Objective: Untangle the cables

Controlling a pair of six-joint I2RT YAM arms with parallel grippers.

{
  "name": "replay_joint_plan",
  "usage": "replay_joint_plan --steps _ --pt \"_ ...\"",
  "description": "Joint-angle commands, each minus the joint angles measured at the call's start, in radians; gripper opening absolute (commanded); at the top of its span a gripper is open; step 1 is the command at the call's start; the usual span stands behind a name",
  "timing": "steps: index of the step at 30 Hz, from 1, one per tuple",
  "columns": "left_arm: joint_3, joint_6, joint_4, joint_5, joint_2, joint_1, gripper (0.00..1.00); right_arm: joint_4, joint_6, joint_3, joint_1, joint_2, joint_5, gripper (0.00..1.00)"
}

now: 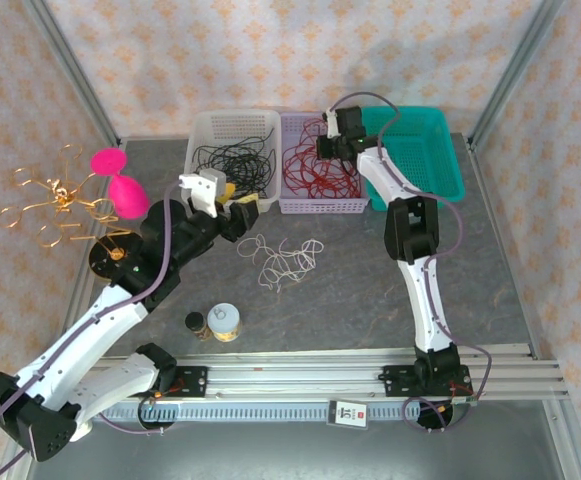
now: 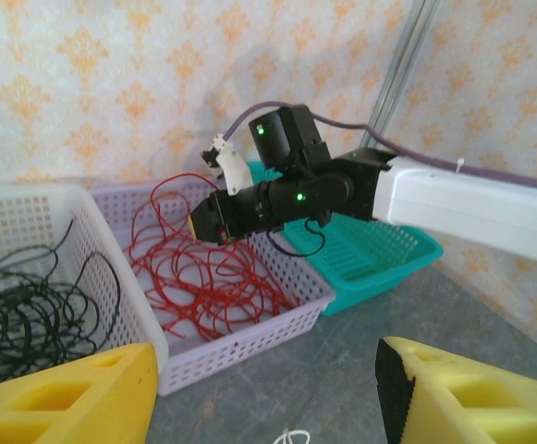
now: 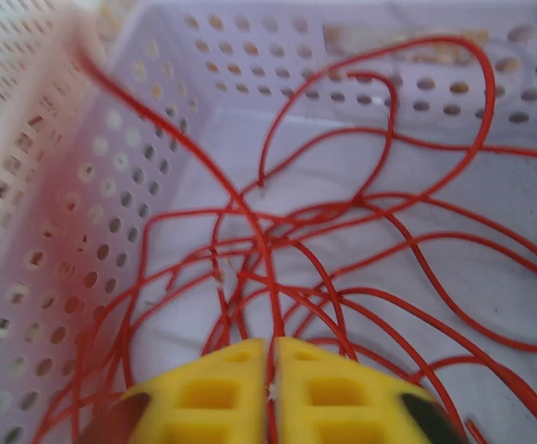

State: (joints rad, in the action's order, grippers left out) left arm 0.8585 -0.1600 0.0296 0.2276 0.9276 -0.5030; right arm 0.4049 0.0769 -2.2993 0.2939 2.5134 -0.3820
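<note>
**Right tool pinches a red strand in the lavender basket; left tool gapes over the surface**

In the top view three baskets stand side by side at 12 o'clock on the grey surface point(image 1: 370, 290). They are a white basket point(image 1: 232, 117) toward 11 o'clock, a lavender basket point(image 1: 325, 205) in the middle, and a teal basket point(image 1: 420, 195) toward 1 o'clock.

The black cables point(image 1: 232, 160) lie coiled inside the white basket. The red cables point(image 1: 315, 165) fill the lavender one in loose loops. The off-white cables point(image 1: 282, 258) lie in a small curly heap on the bare surface near its centre, just on the 6 o'clock side of the baskets and apart from them.

The right tool point(image 1: 322, 148) reaches into the lavender basket from the 1 o'clock side. In the right wrist view its yellow fingers point(image 3: 203, 393) are pressed together with a red strand running down between them, so it is clamped on the red cables. In the left wrist view, red loops rise from the heap to it.

The left tool point(image 1: 242, 205) hangs above the surface, just on the 6 o'clock side of the white basket. Its yellow fingers stand well apart, holding nothing.

A gold wire ornament point(image 1: 55, 200) stands at 9 o'clock. A small jar point(image 1: 224, 322) sits toward 7 o'clock.
</note>
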Motion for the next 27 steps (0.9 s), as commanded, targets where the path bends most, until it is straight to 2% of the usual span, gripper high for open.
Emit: replay_joint_plan --steps 1,3,6,9,12,17,20,24,27 --pt "-0.038 -0.036 0.01 0.009 -0.007 0.001 0.64 0.03 0.012 0.006 0.007 -0.022 0.057 0.3" --pt "-0.059 -0.044 0.012 -0.008 -0.011 0.0 0.64 0.069 0.023 -0.017 0.008 -0.038 0.055 0.43" --pt "-0.085 -0.061 0.002 -0.035 -0.004 0.001 0.65 0.101 0.032 -0.019 0.015 -0.11 0.055 0.57" --pt "-0.105 -0.087 0.0 -0.057 0.007 0.001 0.65 0.1 0.03 0.042 0.022 -0.21 0.063 0.66" --pt "-0.12 -0.112 0.005 -0.08 0.019 0.001 0.65 0.096 0.025 0.132 0.027 -0.314 0.072 0.7" --pt "-0.122 -0.17 -0.033 -0.193 0.065 0.002 0.63 0.078 0.008 0.331 0.038 -0.504 0.101 0.73" --pt "-0.126 -0.212 -0.066 -0.246 0.113 0.004 0.59 -0.01 -0.008 0.577 0.059 -0.677 0.099 0.68" --pt "-0.171 -0.252 -0.051 -0.286 0.179 0.016 0.59 -0.143 -0.045 0.931 0.113 -0.893 0.04 0.64" --pt "-0.167 -0.272 -0.063 -0.324 0.276 0.037 0.59 -0.216 -0.099 1.127 0.14 -0.998 0.018 0.63"
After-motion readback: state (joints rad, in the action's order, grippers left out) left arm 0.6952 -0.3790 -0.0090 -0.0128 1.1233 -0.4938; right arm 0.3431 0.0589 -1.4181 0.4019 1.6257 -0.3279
